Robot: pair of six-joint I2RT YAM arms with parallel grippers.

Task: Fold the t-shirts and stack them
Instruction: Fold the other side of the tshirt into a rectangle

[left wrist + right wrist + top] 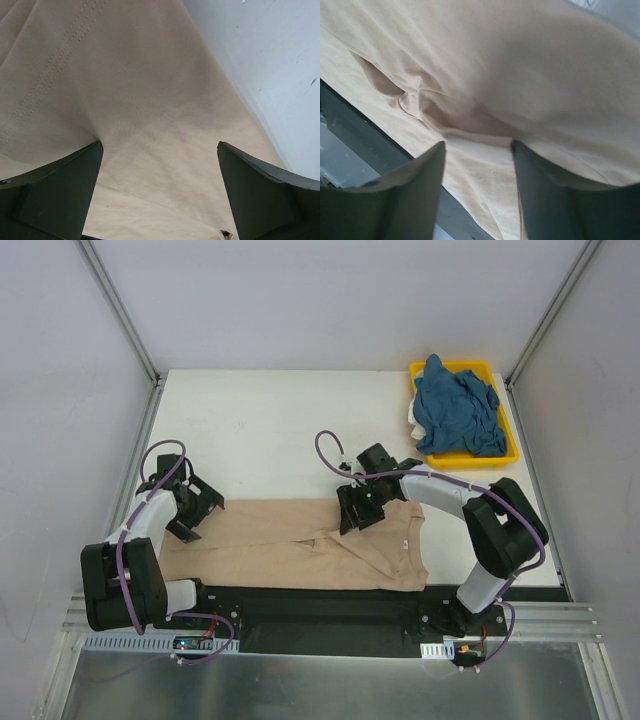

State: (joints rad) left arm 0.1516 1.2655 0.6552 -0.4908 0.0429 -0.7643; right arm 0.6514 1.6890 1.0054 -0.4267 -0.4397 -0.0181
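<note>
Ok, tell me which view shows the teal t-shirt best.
Top external: the teal t-shirt lies crumpled in the yellow tray at the far right. Both wrist views show only tan t-shirt fabric, none of it.

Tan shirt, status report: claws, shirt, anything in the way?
Left claw open over tan shirt, left end. Right claw at its far edge, grip unclear. Teal shirt in yellow tray, nothing blocking.

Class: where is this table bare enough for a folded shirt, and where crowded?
Bare: white table's far half, beyond the tan cotton shirt, left of the yellow plastic tray. Crowded: the near strip, under that shirt, left claw and right claw; the tray, under a teal shirt.
</note>
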